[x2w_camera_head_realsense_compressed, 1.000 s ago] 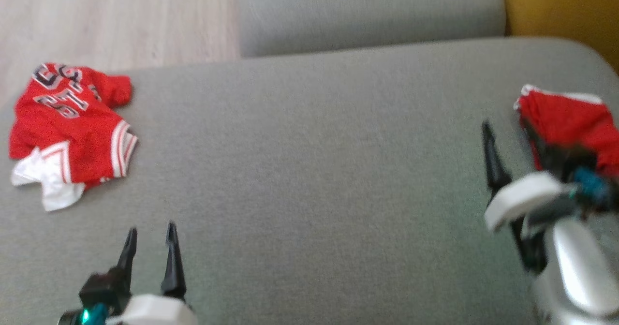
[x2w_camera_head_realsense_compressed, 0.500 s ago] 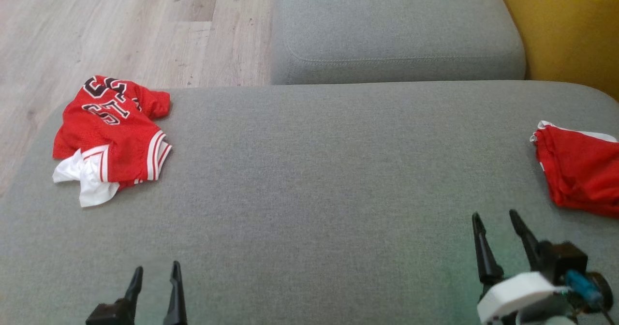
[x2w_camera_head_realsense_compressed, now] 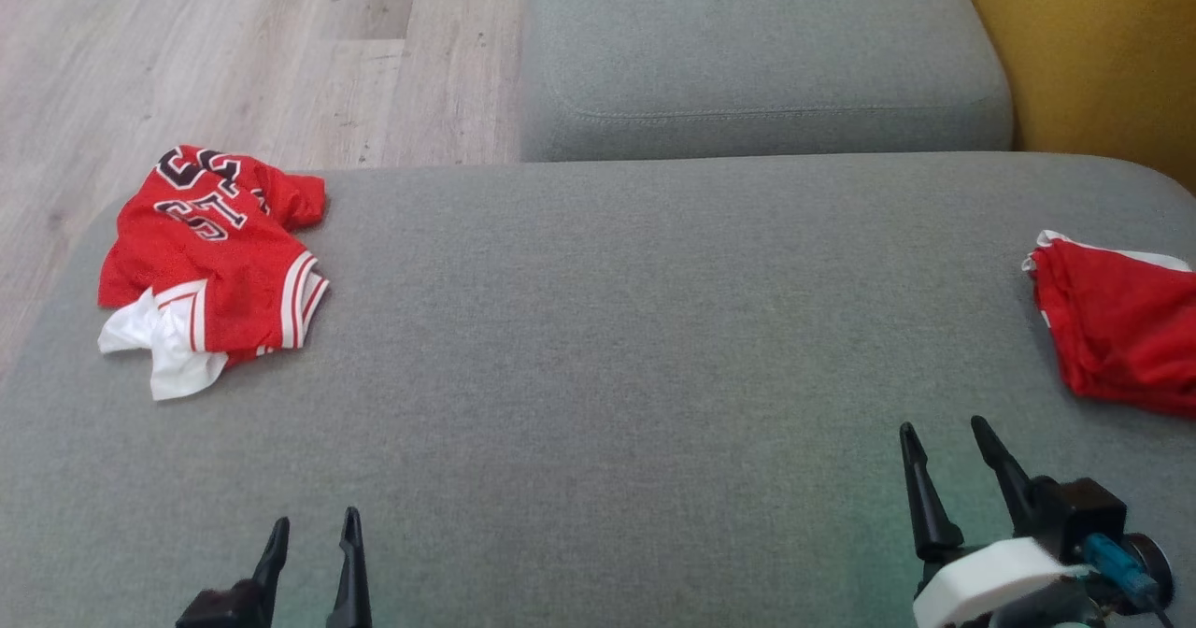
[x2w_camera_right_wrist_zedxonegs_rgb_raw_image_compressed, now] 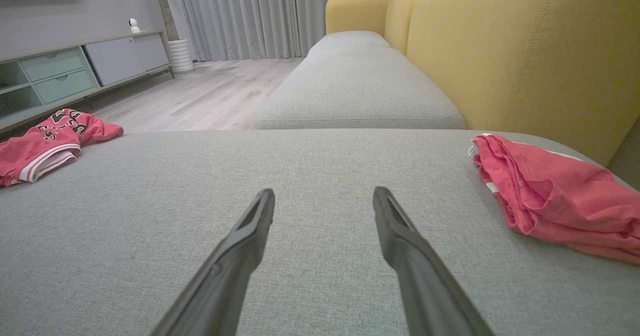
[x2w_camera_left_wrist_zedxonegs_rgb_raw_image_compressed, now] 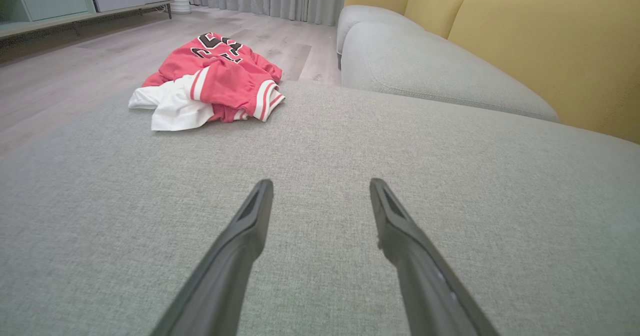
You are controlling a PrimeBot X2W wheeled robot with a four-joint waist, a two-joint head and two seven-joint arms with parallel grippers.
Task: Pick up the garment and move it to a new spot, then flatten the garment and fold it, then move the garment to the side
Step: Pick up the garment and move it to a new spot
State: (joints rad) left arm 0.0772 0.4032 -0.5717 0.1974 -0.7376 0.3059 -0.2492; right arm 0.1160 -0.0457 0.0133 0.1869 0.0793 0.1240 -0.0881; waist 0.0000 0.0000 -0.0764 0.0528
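Observation:
A crumpled red jersey garment (x2w_camera_head_realsense_compressed: 210, 264) with black lettering and white trim lies at the far left of the grey seat cushion (x2w_camera_head_realsense_compressed: 607, 329). It also appears in the left wrist view (x2w_camera_left_wrist_zedxonegs_rgb_raw_image_compressed: 210, 78) and the right wrist view (x2w_camera_right_wrist_zedxonegs_rgb_raw_image_compressed: 47, 143). A second red garment (x2w_camera_head_realsense_compressed: 1117, 329), folded, rests at the cushion's right edge (x2w_camera_right_wrist_zedxonegs_rgb_raw_image_compressed: 550, 201). My left gripper (x2w_camera_head_realsense_compressed: 313, 530) hovers open near the front left, well short of the jersey, its fingers apart (x2w_camera_left_wrist_zedxonegs_rgb_raw_image_compressed: 320, 188) with nothing between them. My right gripper (x2w_camera_head_realsense_compressed: 944, 432) is open at the front right (x2w_camera_right_wrist_zedxonegs_rgb_raw_image_compressed: 324, 196), left of the folded garment and apart from it.
Another grey cushion (x2w_camera_head_realsense_compressed: 766, 49) adjoins the far side, with a yellow backrest (x2w_camera_head_realsense_compressed: 1084, 39) along the right. Wooden floor (x2w_camera_head_realsense_compressed: 234, 49) lies beyond the cushion's left and far edges. A low sideboard (x2w_camera_right_wrist_zedxonegs_rgb_raw_image_compressed: 50, 71) stands across the room.
The head camera has shifted. My right gripper has drawn back from the folded red garment at the right to the front of the cushion. Both garments lie where they were.

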